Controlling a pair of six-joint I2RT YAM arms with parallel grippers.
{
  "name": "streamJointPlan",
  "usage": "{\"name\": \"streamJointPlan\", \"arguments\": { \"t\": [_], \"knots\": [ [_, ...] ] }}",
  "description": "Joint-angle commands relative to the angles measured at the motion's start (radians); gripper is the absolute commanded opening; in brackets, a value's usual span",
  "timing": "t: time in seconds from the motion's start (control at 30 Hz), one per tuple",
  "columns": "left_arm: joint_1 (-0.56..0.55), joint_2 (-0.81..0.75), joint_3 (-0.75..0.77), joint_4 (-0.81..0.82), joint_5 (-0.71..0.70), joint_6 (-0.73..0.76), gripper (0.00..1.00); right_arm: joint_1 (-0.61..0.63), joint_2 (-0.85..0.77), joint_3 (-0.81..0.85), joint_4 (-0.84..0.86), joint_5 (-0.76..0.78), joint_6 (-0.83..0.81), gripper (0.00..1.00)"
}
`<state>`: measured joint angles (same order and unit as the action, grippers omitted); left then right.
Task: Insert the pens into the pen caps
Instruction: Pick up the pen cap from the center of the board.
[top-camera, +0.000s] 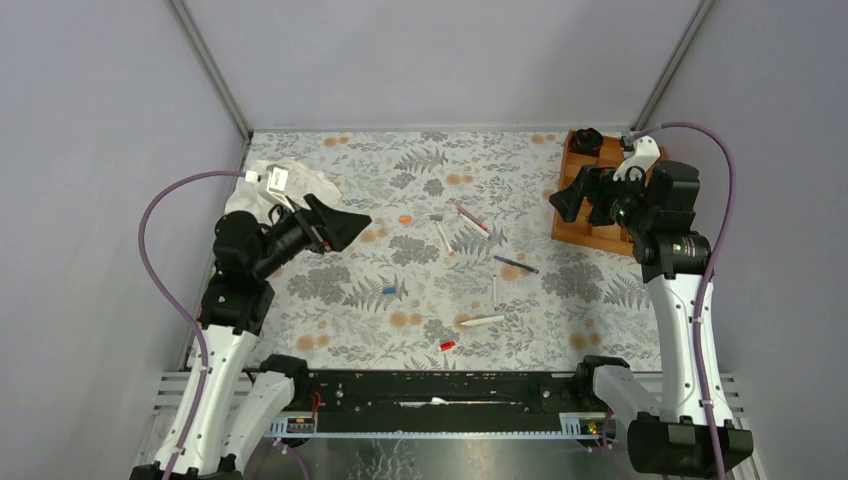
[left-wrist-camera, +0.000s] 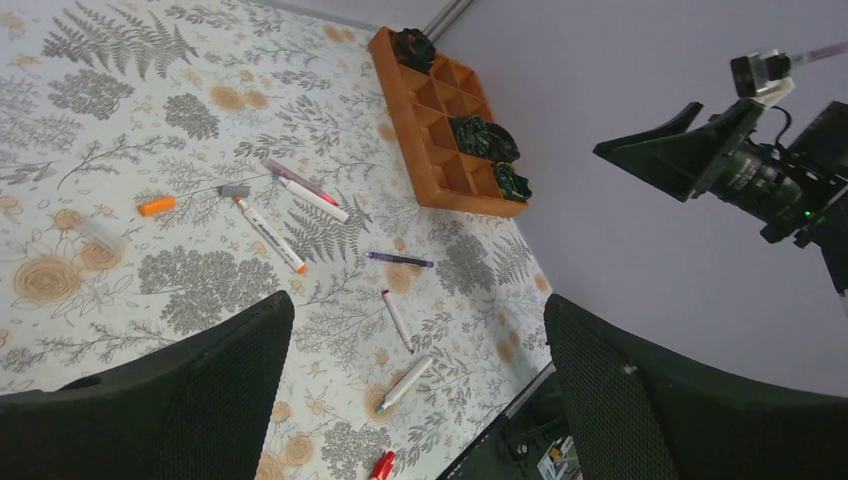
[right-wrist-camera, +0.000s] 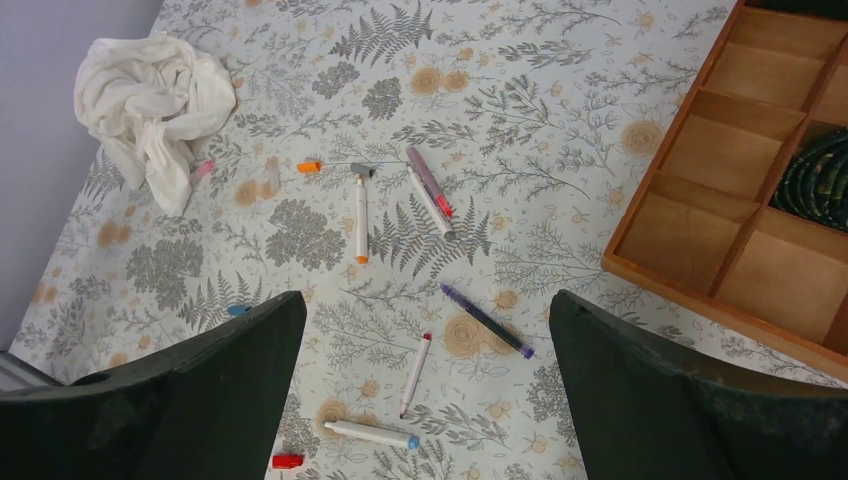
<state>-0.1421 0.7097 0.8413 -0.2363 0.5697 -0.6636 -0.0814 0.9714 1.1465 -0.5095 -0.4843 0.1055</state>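
Pens lie scattered across the middle of the desk, small caps strewn among them; left fingers and right fingers both hang spread wide above it, grasping nothing.

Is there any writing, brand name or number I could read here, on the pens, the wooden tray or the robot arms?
Nothing can be read in any view.
On the pens: any print on the barrels is too small to read.
On the white tag at the left arm's wrist: dark marks, too blurred to read.
On the wooden tray: no label shows.
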Motion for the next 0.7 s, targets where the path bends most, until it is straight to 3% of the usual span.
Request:
{"name": "streamJointPlan", "arguments": {
  "t": [0.0,0.23,0.37,0.47,0.67],
  "knots": [
    [0.009,-0.033,-0.056,0.158,0.06,-0.02,0.99,-0.002,0.016,-0.005,0.033,-0.04,0.015,1.0],
    [0.009,-0.033,-0.133,0.271,0.097,-0.051,0.99,-0.001,0.048,-0.029,0.029,-0.213,-0.092,1.0],
    [0.009,-0.014,-0.137,0.272,0.118,-0.032,0.99,0.0,0.065,-0.053,-0.024,-0.526,-0.33,1.0],
    [0.009,-0.012,-0.15,0.269,0.131,-0.004,0.99,0.0,0.09,-0.049,-0.209,-0.758,-0.681,1.0],
    [0.009,-0.042,-0.222,0.276,0.133,0.021,0.99,0.0,0.126,-0.107,-0.26,-0.871,-0.815,1.0]
  ]
}}
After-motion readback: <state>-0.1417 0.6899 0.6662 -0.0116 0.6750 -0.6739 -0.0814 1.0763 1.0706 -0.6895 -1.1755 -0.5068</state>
